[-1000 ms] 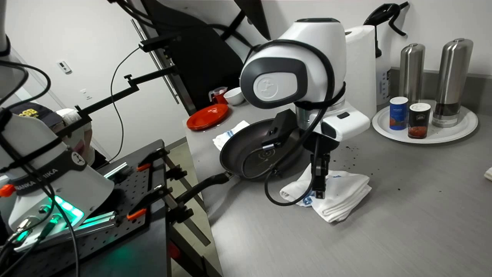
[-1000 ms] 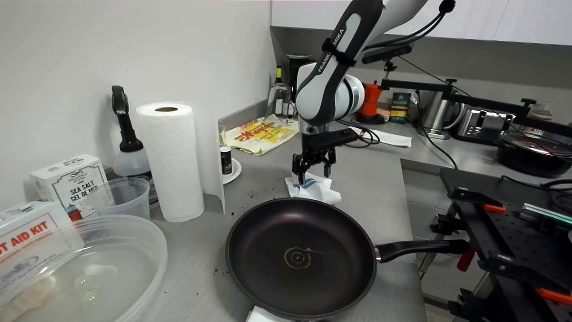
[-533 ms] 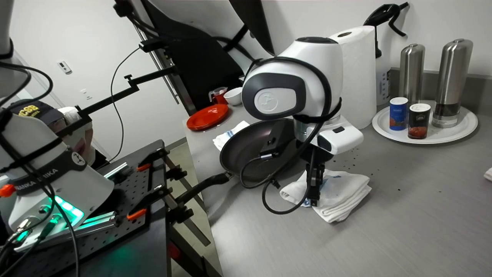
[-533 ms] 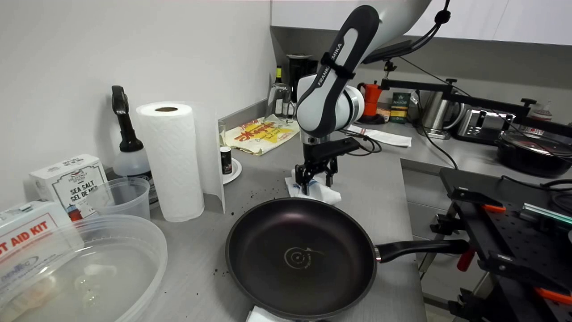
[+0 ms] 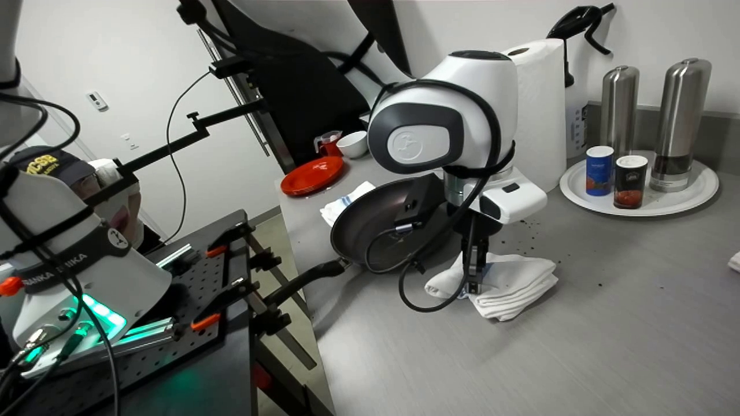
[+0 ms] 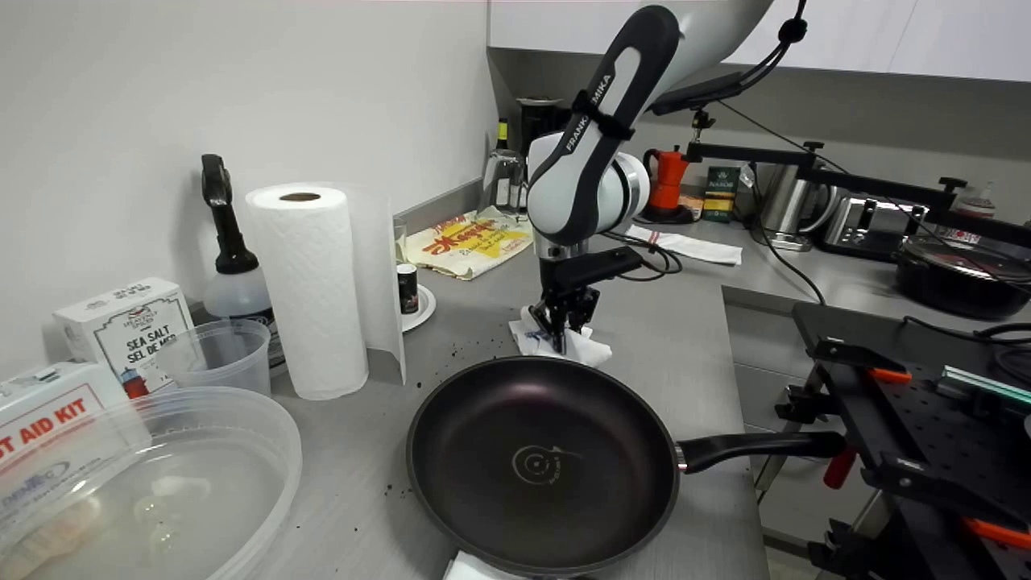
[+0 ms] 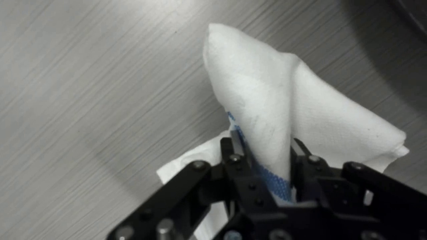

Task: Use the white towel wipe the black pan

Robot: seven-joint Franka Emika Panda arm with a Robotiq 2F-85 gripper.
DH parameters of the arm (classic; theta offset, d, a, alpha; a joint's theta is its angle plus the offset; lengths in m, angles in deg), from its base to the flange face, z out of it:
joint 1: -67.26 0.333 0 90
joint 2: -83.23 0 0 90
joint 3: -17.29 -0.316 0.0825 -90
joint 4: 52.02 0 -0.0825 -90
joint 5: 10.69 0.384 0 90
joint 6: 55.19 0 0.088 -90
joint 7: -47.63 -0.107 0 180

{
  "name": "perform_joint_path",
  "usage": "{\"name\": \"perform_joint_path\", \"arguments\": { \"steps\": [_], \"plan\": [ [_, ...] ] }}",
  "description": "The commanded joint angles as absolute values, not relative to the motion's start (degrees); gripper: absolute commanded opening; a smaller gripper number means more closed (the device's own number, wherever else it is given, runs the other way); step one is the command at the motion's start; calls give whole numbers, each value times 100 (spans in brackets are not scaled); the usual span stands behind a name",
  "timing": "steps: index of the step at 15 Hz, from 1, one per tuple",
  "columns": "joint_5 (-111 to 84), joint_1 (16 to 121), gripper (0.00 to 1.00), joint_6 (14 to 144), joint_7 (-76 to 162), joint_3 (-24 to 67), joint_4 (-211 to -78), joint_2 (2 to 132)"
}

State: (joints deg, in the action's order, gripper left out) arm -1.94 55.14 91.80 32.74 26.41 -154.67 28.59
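Note:
The white towel [image 7: 253, 90] with its blue stripe lies folded on the grey counter. In the wrist view a bunched fold of it stands up between the fingers of my gripper [image 7: 263, 145], which is shut on it. Part of the towel [image 5: 520, 280] still spreads over the counter beside the gripper [image 5: 475, 283] in an exterior view. The black pan [image 6: 515, 515] rests just beside the towel [image 6: 592, 350], its inside facing up and its handle [image 6: 757, 447] reaching over the counter edge. My arm hides part of the pan [image 5: 370, 225] in an exterior view.
Another white cloth [image 5: 347, 202] lies partly under the pan's rim. A paper towel roll [image 6: 310, 290] and a clear plastic tub [image 6: 274, 499] stand near the wall. Shakers and steel mills share a white plate [image 5: 665, 208]. Dark crumbs dot the counter [image 5: 624, 323].
My gripper came down onto the towel and closed on a fold of it. The towel has bunched and shifted a little with it. The pan has stayed still.

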Motion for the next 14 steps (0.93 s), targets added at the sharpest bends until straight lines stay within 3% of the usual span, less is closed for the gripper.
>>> {"name": "perform_joint_path", "arguments": {
  "steps": [1, 9, 14],
  "plan": [
    [-105, 5577, 1, 8979, 3201, 2667, -15294, 2804],
    [-181, 5639, 5, 8853, 3089, 2907, -15382, 3361],
    [-281, 5685, 5, 8319, 3125, 3021, -15684, 4374]
  ]
}}
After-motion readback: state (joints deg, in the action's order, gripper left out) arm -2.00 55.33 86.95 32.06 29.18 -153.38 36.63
